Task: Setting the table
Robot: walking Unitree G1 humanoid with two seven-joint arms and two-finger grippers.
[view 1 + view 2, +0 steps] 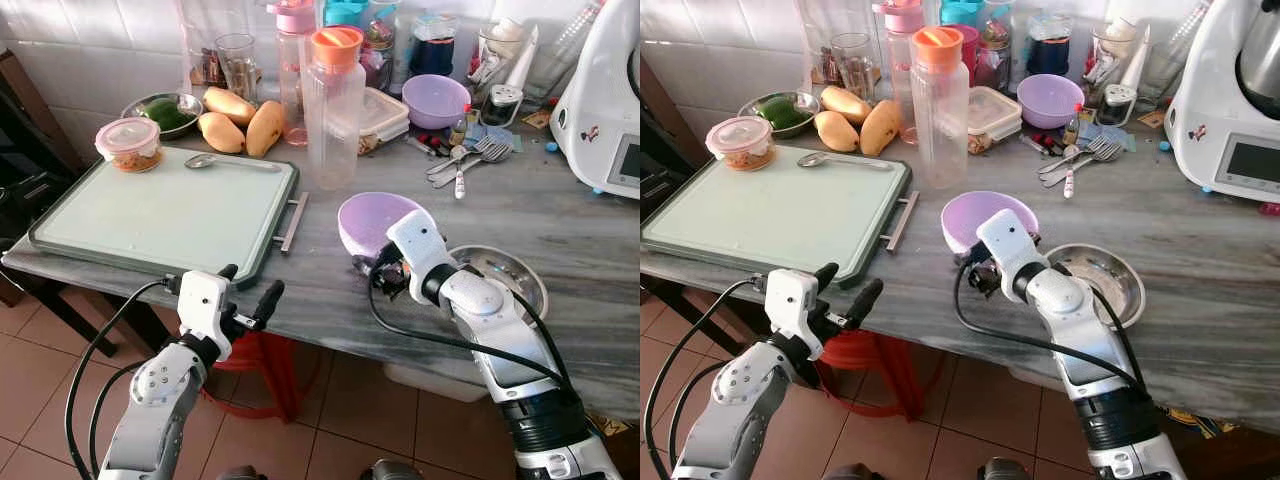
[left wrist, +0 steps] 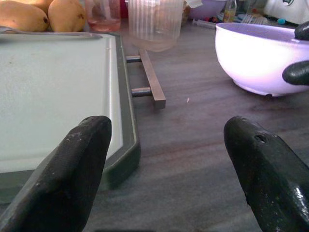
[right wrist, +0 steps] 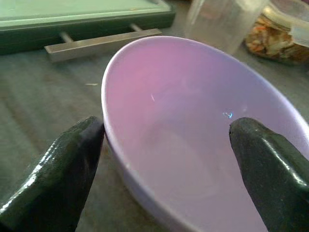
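A light purple bowl [image 1: 368, 216] stands on the grey marble counter, just right of a green tray [image 1: 150, 215] with a metal handle [image 1: 292, 222]. My right gripper [image 3: 164, 164] is open at the bowl's near rim, one finger [image 3: 63, 169] outside the wall and the other [image 3: 270, 174] over the inside. Just inside the counter's front edge my left gripper [image 1: 250, 285] hangs open with nothing in it, level with the tray's near right corner [image 2: 120, 159]. On the tray lie a spoon [image 1: 215, 160] and a lidded food tub [image 1: 130, 143].
A steel bowl [image 1: 510, 272] sits right of my right arm. Behind are a tall jug with an orange lid [image 1: 333, 110], mangoes [image 1: 240, 125], a second purple bowl [image 1: 435, 98], loose forks and spoons [image 1: 465, 160] and a white appliance [image 1: 605, 100].
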